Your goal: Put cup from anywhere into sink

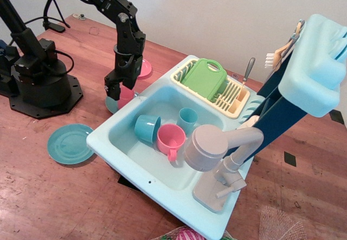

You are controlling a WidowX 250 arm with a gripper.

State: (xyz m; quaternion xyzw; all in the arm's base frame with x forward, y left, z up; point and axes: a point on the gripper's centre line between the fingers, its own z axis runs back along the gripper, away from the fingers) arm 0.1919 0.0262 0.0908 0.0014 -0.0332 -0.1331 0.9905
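Observation:
The small pink cup (127,96) is just off the far left corner of the pale blue sink (103,140), over a teal plate (110,106). My black gripper (121,91) points down onto the cup, with its fingers on either side of it, and looks shut on it. The cup's lower part shows below the fingers; its rim is hidden by the gripper. The sink's basin holds a bigger pink mug with a handle (171,138) and two teal cups (147,128) (188,119).
A grey faucet (217,153) stands at the sink's near right. A cream dish rack (238,102) holds a green board (205,78). There is a teal plate (69,143) on the table at left and a pink plate (145,68) behind the gripper. A second black arm base (38,83) stands far left.

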